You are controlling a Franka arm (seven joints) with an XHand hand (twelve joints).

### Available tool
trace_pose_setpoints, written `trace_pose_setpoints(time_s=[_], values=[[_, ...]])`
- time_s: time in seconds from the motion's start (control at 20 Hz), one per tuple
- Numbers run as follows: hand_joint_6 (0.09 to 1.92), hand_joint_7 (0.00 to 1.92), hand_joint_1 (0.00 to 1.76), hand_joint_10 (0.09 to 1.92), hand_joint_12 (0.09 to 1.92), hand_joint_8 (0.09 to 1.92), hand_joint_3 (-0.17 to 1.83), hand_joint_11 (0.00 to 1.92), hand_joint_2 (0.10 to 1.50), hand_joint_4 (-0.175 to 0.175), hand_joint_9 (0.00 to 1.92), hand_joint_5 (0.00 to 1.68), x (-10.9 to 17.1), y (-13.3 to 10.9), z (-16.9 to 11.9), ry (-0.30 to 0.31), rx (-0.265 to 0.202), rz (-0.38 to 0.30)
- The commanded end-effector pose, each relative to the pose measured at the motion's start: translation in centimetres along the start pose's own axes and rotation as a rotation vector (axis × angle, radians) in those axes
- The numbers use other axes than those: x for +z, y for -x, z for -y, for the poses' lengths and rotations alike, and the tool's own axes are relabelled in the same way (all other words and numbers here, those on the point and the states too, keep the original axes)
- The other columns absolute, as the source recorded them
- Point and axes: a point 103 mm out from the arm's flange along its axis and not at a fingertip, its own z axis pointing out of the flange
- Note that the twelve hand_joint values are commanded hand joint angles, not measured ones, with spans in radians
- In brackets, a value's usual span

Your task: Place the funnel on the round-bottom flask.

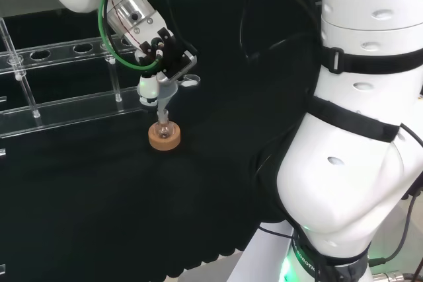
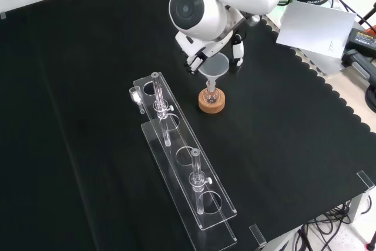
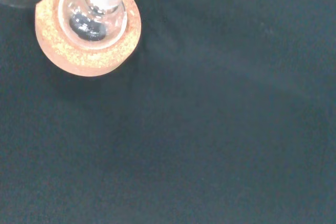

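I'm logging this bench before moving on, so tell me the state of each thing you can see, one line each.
Funnel: upright, stem in the flask's neck, held by the hand.
Flask: upright on its stand, funnel stem in its neck.
Cork ring: flat on the cloth, under the flask.
Hand: above the flask, fingers closed on the funnel.
Clear rack: standing on the cloth, beside the flask in the front view, untouched.

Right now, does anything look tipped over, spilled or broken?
Nothing stands out. The round-bottom flask sits upright in its cork ring, the funnel stands straight with its stem at the flask's neck, and the cloth around them looks clean.
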Motion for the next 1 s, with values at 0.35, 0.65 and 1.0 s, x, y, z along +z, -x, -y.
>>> trace_pose_setpoints(time_s=[0.35, 0.65, 1.0], values=[[0.78, 0.69, 0.81, 0.45, 1.23, 0.69, 0.66, 0.71, 0.69, -0.008, 0.96, 0.76, 0.2, -0.1, -0.8, -0.016, -0.007, -0.005], [0.78, 0.68, 0.81, 0.45, 1.23, 0.69, 0.66, 0.70, 0.69, -0.009, 0.95, 0.75, 0.5, -0.2, -1.0, -0.018, -0.005, 0.002], [0.79, 0.63, 0.79, 0.46, 1.23, 0.71, 0.66, 0.69, 0.68, -0.023, 0.92, 0.65, 1.1, 0.4, -1.3, -0.043, -0.009, -0.009]])
